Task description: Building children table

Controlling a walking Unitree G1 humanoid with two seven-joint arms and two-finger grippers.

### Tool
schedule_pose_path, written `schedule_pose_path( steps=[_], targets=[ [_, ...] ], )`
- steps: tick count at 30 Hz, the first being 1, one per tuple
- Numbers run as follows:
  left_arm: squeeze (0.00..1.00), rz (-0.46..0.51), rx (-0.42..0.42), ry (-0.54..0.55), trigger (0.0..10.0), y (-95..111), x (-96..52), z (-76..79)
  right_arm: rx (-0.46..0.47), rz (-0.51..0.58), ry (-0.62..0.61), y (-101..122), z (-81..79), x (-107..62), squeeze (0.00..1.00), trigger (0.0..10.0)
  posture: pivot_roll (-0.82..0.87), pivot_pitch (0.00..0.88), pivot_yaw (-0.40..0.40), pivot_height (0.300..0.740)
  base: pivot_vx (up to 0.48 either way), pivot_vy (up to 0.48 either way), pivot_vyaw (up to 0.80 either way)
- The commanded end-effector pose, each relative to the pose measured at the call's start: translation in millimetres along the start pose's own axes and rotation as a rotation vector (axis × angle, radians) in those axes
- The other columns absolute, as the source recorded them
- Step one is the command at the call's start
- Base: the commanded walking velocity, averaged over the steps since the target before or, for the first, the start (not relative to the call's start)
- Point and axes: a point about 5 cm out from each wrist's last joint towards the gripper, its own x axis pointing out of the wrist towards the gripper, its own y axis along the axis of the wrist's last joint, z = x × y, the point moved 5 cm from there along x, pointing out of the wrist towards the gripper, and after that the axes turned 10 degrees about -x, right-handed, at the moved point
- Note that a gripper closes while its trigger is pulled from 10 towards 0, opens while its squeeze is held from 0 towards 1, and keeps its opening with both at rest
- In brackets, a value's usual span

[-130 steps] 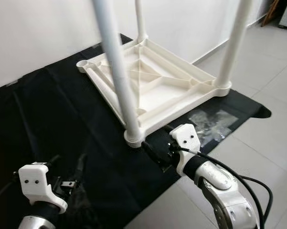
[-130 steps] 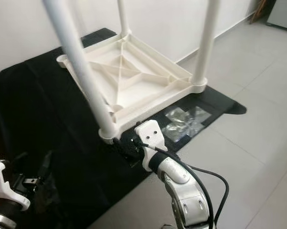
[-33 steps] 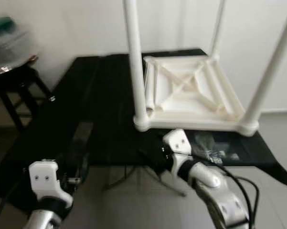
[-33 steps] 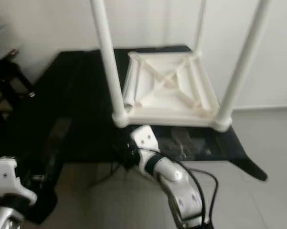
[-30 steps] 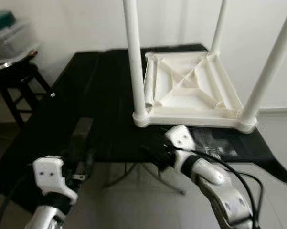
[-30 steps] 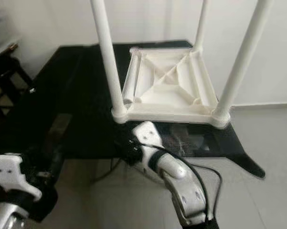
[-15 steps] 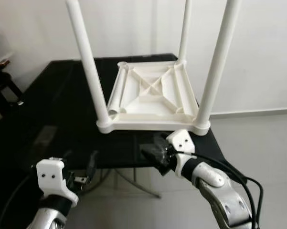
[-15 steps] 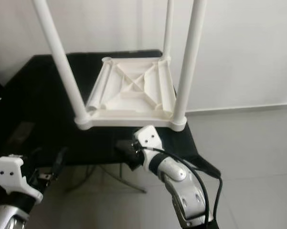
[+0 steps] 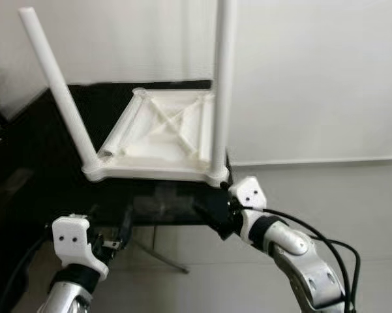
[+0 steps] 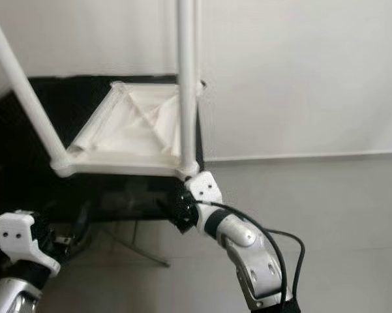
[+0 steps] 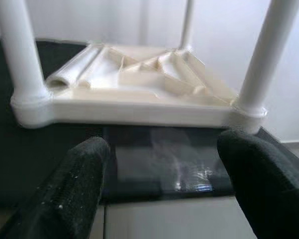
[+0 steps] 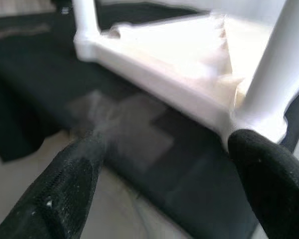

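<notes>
A white plastic children's table (image 9: 158,140) lies upside down on a black cloth (image 9: 32,176), its round legs (image 9: 222,85) pointing up. My right gripper (image 9: 212,210) hovers low just in front of the table's near right corner (image 12: 258,117). It is open, and its wrist view shows nothing between the fingers (image 12: 77,172). My left gripper (image 9: 124,223) is lower and further left, in front of the table's near edge (image 11: 134,112). It is open too, its black fingers (image 11: 82,172) wide apart and empty.
A crumpled clear plastic bag (image 11: 186,167) lies on the cloth in front of the table. Grey tiled floor (image 9: 339,202) spreads to the right, and a white wall (image 9: 313,72) rises behind. The cloth's front edge (image 12: 139,174) runs under both grippers.
The camera has swung round, so the table now sits further left and the wall and floor take up the right. Both arms have moved but stay low, with open fingers.
</notes>
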Motion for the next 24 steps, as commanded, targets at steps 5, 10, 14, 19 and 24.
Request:
schedule_pose_path(
  steps=[5,10,14,19,24],
  targets=[
    [0.0,0.008,-0.003,0.002,10.0,2.2,0.8,-0.1,-0.001,0.018,0.021,4.4,-1.1,0.3,0.0,10.0,-0.08,0.084,0.012,0.74,0.0,-0.465,0.0],
    [0.0,0.007,-0.002,0.003,10.0,2.3,1.0,-0.3,-0.001,0.019,0.022,4.7,-0.8,0.4,0.0,10.0,-0.08,0.086,0.012,0.74,0.0,-0.432,0.0],
    [0.0,0.007,0.0,0.004,10.0,2.5,1.2,-0.7,0.001,0.02,0.021,4.8,-0.6,0.7,0.0,10.0,-0.08,0.087,0.012,0.74,0.0,-0.349,0.0],
    [0.0,0.007,0.002,0.004,10.0,2.7,1.5,-0.9,0.004,0.02,0.019,4.9,-0.4,1.1,0.0,10.0,-0.08,0.088,0.013,0.74,0.0,-0.327,0.0],
    [0.0,0.007,0.003,0.003,10.0,3.1,1.9,-1.0,0.007,0.021,0.016,5.0,0.2,1.4,0.0,10.0,-0.08,0.089,0.014,0.74,0.0,-0.288,0.0]
  ],
)
